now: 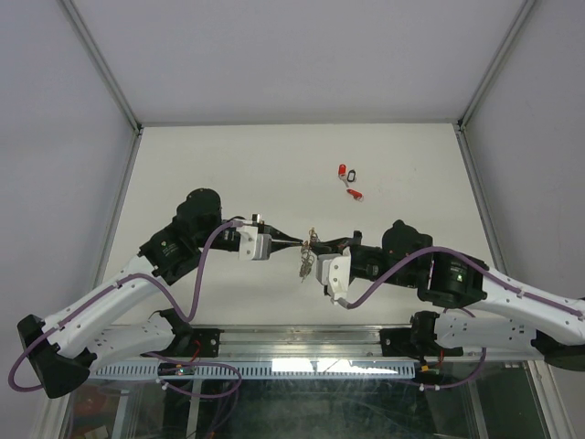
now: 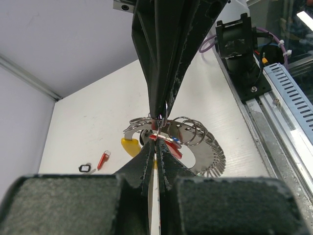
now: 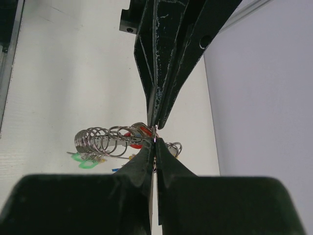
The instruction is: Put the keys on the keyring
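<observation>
Silvery loops of the keyring (image 1: 306, 259) hang bunched between my two pincers, lifted above the white tabletop (image 1: 219, 165) near its middle. My left pincer (image 1: 294, 244) is clenched, and so is my right pincer (image 1: 317, 243). Their tips meet almost nose to nose on the bundle.

From the left wrist I see a red tag (image 2: 168, 146) lying across the left tips, the yellow arc (image 2: 130, 146) just behind it, and a thin wire loop (image 2: 167, 110) at the right tips. From the right wrist, a row of rings fans out sideways with a green tag (image 3: 88, 163) beneath. Exactly which strand each pincer pinches I cannot tell.

One red-tagged key (image 1: 355, 194) and a second key (image 1: 346, 171) lie close together on the tabletop, well beyond the bundle and slightly to the right.
</observation>
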Robot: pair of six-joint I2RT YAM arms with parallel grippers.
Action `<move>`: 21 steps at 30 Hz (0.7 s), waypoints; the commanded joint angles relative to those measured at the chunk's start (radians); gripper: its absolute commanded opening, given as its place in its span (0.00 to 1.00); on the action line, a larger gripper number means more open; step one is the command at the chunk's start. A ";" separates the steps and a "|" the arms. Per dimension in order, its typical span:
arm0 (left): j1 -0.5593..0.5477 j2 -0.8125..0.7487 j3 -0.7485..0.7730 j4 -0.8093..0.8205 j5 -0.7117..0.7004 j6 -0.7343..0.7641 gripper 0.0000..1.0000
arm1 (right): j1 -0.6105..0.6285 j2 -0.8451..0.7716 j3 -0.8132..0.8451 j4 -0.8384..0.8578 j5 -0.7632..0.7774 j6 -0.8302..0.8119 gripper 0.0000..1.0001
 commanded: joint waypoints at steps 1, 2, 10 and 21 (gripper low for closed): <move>0.006 -0.007 -0.008 0.028 -0.028 -0.018 0.00 | 0.009 -0.036 0.004 0.115 -0.022 0.019 0.00; 0.006 -0.008 -0.008 0.028 -0.028 -0.019 0.00 | 0.010 -0.037 0.003 0.113 -0.024 0.021 0.00; 0.006 -0.005 -0.008 0.028 -0.027 -0.022 0.00 | 0.010 -0.041 -0.011 0.144 -0.035 0.046 0.00; 0.006 -0.007 -0.015 0.035 -0.024 -0.023 0.00 | 0.010 -0.069 -0.045 0.275 -0.025 0.171 0.00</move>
